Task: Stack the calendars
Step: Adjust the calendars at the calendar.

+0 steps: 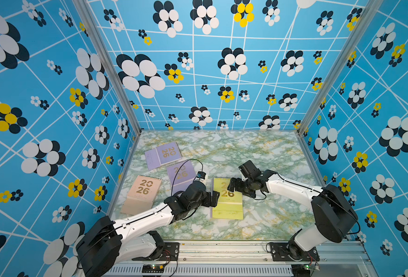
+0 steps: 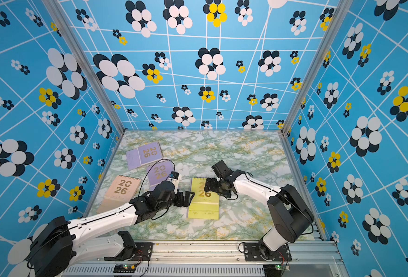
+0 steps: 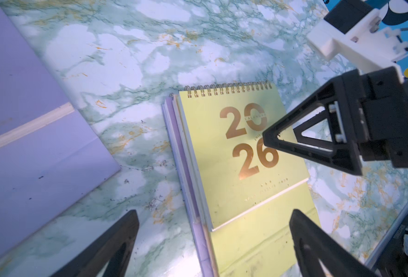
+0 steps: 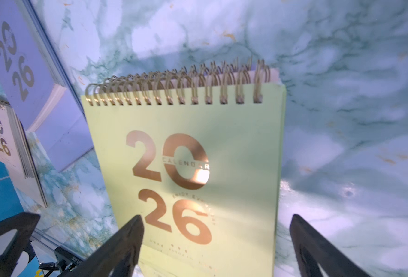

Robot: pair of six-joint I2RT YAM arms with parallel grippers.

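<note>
Splayed, empty: left gripper [image 1: 214, 197] and right gripper [image 1: 233, 185] at yellow-green calendar [image 1: 229, 207]; lavender calendar [image 3: 177, 144] apparently underneath

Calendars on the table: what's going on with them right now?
Both arms are at the pile. The left gripper and right gripper hang open at either side of the yellow calendar, holding nothing. It lies on top, with a lavender edge showing beneath it in the left wrist view. The far lavender calendar, the near lavender calendar and the pink calendar lie loose on the table, not yet stacked.
</note>
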